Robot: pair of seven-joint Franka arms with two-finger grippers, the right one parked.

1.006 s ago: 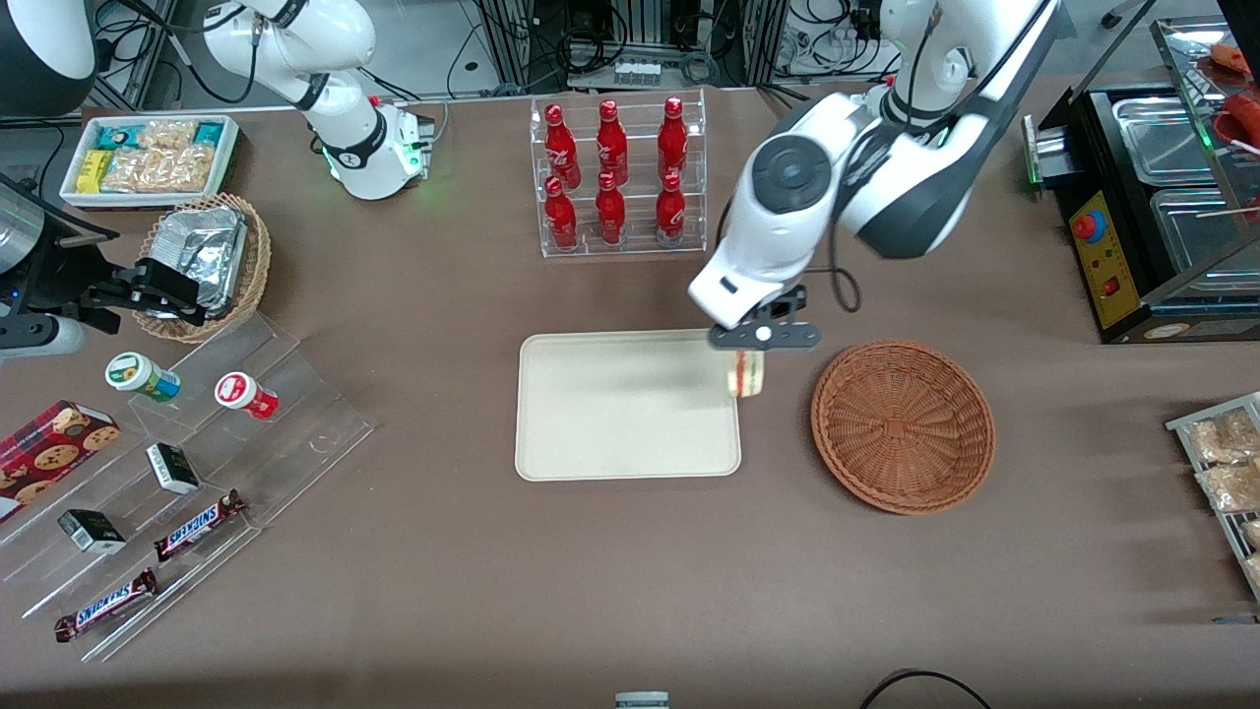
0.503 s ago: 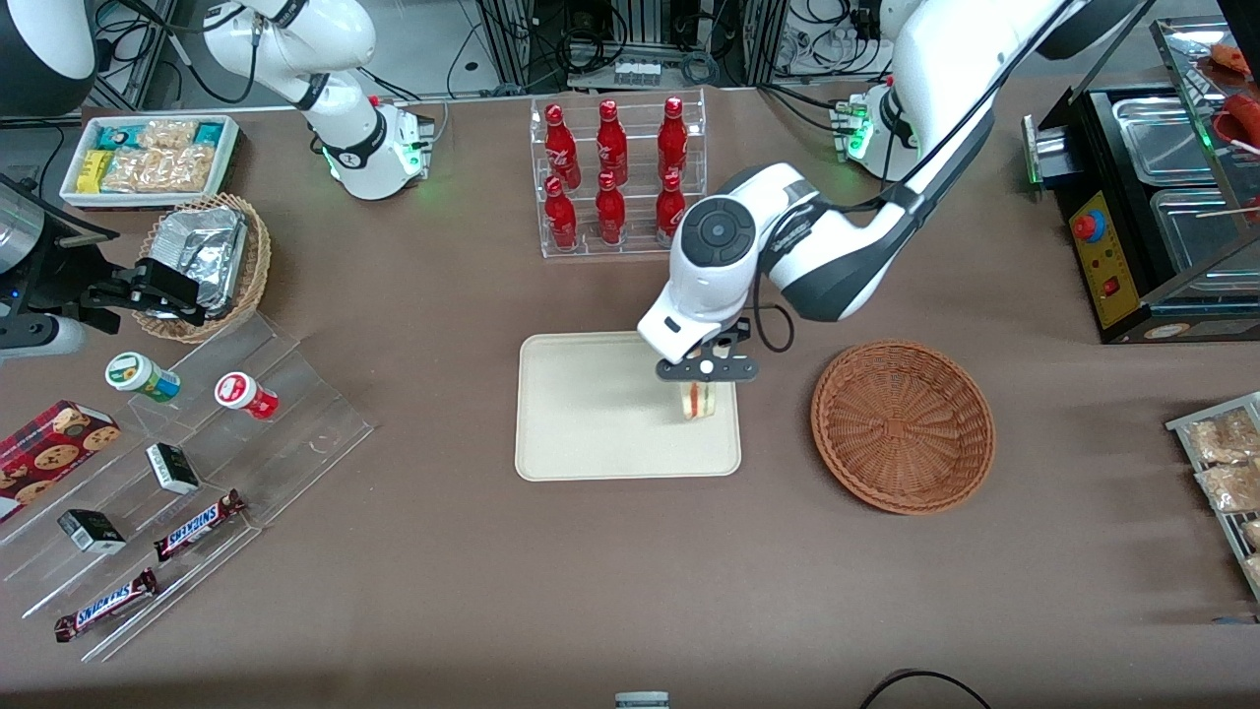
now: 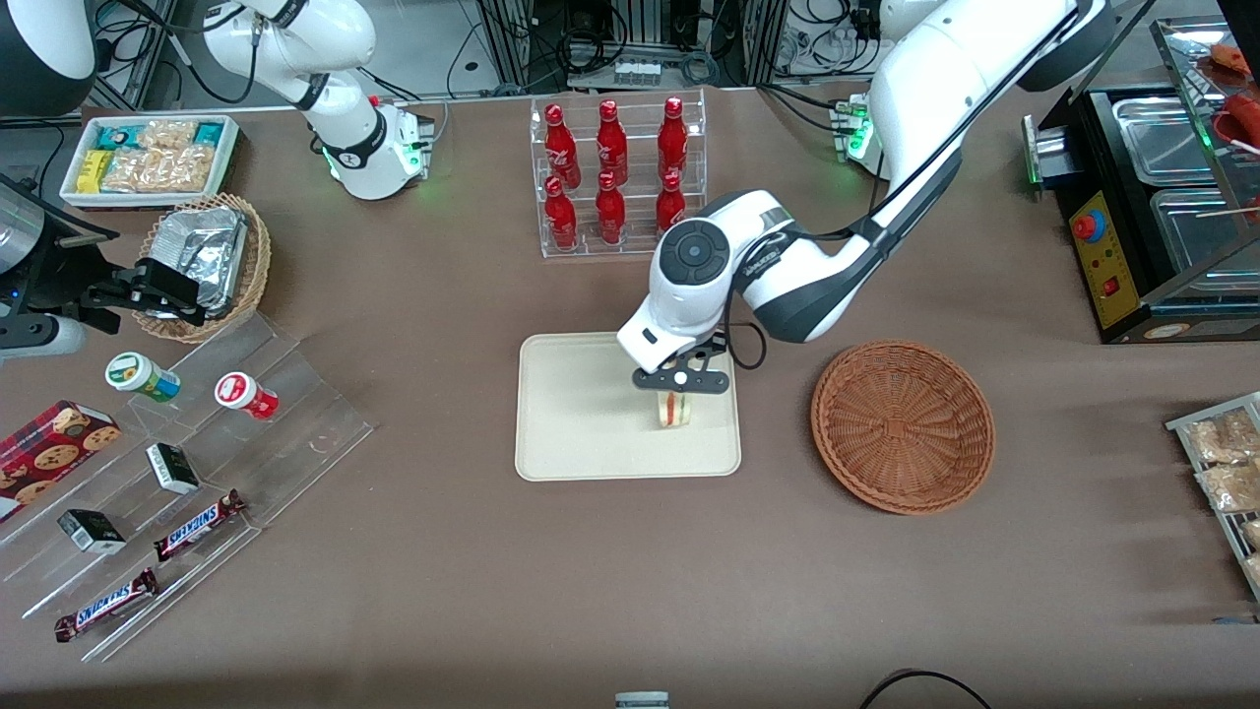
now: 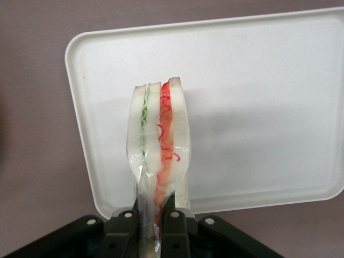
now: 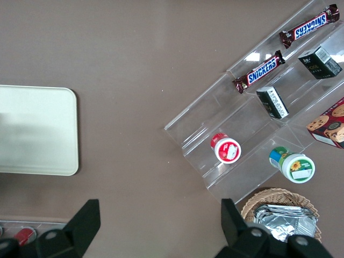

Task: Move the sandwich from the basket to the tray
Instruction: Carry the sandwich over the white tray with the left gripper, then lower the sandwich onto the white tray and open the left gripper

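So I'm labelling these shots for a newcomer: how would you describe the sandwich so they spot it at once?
Find the cream tray in the middle of the brown table, beside the empty reddish-brown basket. Over the tray's end nearest that basket, the left arm's gripper is shut on the sandwich, held on edge. It is a clear-wrapped white bread wedge with red and green filling stripes, unlike the foil packets.

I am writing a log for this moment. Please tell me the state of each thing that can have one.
sandwich: wrapped in clear film, upright on edge, held over the tray
gripper: shut on the sandwich, above the tray
tray: flat on the table, nothing lying on it yet
basket: empty, beside the tray
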